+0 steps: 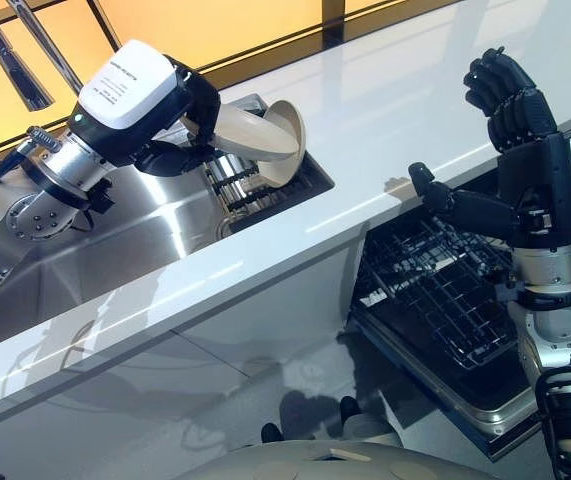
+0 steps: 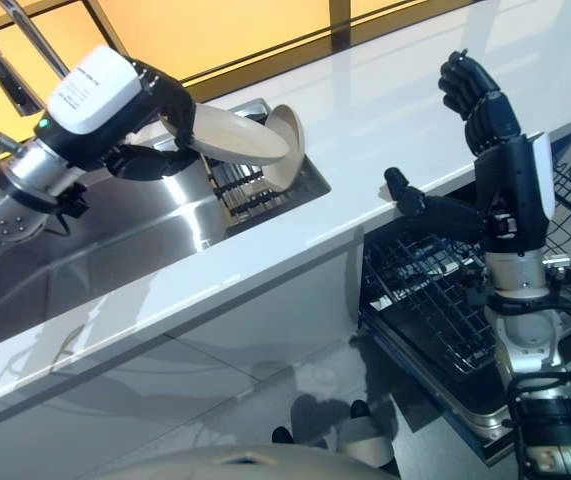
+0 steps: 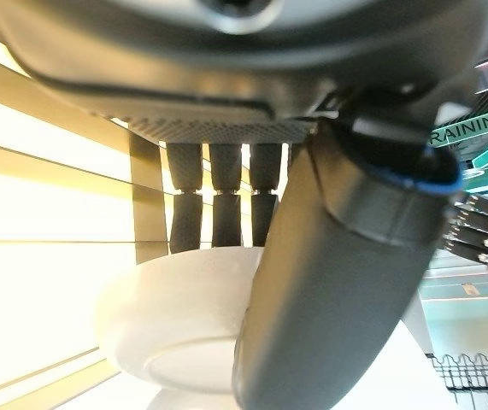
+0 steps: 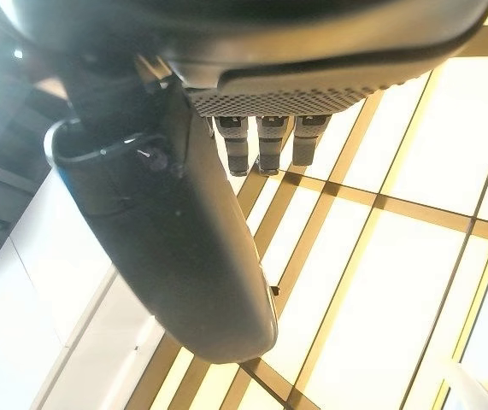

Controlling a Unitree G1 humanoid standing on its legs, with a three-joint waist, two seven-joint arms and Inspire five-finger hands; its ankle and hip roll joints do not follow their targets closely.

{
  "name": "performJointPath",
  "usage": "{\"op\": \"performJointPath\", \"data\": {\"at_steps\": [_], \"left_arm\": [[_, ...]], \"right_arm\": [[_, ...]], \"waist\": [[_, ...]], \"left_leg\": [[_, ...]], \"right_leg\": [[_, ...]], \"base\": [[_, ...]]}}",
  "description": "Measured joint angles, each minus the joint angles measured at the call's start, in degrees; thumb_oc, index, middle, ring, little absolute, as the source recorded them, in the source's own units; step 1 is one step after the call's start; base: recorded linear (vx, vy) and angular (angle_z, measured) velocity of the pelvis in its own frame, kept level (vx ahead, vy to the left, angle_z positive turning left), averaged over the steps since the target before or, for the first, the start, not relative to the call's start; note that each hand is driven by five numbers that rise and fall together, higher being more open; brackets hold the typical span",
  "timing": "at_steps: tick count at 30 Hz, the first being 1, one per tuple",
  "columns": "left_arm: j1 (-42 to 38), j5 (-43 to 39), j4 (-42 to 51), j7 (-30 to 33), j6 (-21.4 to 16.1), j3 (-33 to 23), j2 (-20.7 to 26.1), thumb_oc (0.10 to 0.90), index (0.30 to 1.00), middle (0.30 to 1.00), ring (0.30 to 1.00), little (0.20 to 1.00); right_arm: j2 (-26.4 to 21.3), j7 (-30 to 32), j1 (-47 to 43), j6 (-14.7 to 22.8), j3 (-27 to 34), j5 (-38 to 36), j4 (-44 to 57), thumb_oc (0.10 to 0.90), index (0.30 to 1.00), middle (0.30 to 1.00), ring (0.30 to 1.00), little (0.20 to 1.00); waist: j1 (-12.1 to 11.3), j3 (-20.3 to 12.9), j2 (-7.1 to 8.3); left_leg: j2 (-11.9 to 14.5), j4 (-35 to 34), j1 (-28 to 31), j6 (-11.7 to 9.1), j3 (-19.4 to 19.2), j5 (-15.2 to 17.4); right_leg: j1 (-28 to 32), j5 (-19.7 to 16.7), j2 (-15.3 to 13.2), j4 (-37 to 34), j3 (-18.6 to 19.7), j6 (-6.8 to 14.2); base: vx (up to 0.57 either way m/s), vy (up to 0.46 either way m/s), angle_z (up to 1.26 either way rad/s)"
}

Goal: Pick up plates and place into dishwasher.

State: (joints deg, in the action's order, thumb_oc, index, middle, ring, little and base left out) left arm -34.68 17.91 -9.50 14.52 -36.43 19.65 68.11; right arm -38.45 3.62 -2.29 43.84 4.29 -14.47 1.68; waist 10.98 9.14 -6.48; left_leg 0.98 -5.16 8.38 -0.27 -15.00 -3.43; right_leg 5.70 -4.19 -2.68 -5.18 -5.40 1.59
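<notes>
My left hand point(image 1: 180, 110) is shut on a cream plate point(image 1: 255, 135), held steeply tilted just above the sink's dish rack point(image 1: 240, 185). In the left wrist view the plate point(image 3: 175, 325) lies pinched between my fingers point(image 3: 218, 196) and thumb. A second cream plate point(image 1: 290, 140) stands on edge in that rack, right behind the held one. My right hand point(image 1: 525, 150) is raised, open and empty, above the pulled-out dishwasher rack point(image 1: 435, 290); its thumb point(image 4: 184, 256) sticks out sideways.
The steel sink point(image 1: 135, 240) is set into a white counter point(image 1: 385, 130) that runs between both hands. A faucet point(image 1: 15, 50) rises at the far left. The dishwasher's lower wire basket point(image 2: 435, 300) juts out below the counter's edge.
</notes>
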Motion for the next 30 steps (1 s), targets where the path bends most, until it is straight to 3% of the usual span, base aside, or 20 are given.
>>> {"op": "performJointPath", "data": {"at_steps": [11,22,26,30], "left_arm": [[-0.2,-0.5,3.3,-2.9,0.0,0.0,-2.3,0.100,0.300,0.300,0.300,0.200],[-2.5,-1.1,5.5,-3.9,0.1,0.4,-2.7,0.100,0.300,0.300,0.300,0.200],[-5.1,-1.5,6.0,-3.9,0.1,1.1,-2.7,0.100,0.300,0.300,0.300,0.200],[-8.3,-2.4,6.0,-3.9,0.2,2.5,-2.6,0.100,0.300,0.300,0.300,0.200]], "right_arm": [[-1.6,-0.1,-7.1,-1.4,-0.8,4.8,0.6,0.800,0.900,0.900,0.900,0.900],[-7.7,-5.2,-9.8,-8.1,-8.0,11.8,0.5,0.800,0.900,0.900,0.900,0.900],[-11.9,-7.6,-12.7,-11.9,-13.0,18.1,0.1,0.800,0.900,0.900,0.900,0.900],[-14.6,-7.9,-15.3,-13.2,-16.0,20.5,-1.1,0.800,0.900,0.900,0.900,0.900]], "waist": [[-1.3,-0.1,-0.09],[-2.6,-0.1,-0.07],[-2.8,-0.1,-0.02],[-3.2,-0.1,0.09]], "left_leg": [[-0.1,0.0,0.0,0.0,0.7,0.0],[-0.1,0.0,0.0,0.1,1.4,-0.1],[-0.1,0.0,0.0,0.1,1.6,-0.1],[-0.1,0.0,-0.1,0.1,1.8,-0.1]], "right_leg": [[0.3,0.0,-0.1,0.0,-0.6,0.0],[0.6,0.0,-0.3,0.0,-1.5,0.0],[0.7,0.1,-0.4,0.0,-1.6,0.0],[0.7,0.1,-0.4,0.0,-1.7,0.1]], "base": [[0.00,-0.005,0.01],[0.00,-0.013,0.02],[0.00,-0.002,0.01],[0.00,-0.009,0.01]]}}
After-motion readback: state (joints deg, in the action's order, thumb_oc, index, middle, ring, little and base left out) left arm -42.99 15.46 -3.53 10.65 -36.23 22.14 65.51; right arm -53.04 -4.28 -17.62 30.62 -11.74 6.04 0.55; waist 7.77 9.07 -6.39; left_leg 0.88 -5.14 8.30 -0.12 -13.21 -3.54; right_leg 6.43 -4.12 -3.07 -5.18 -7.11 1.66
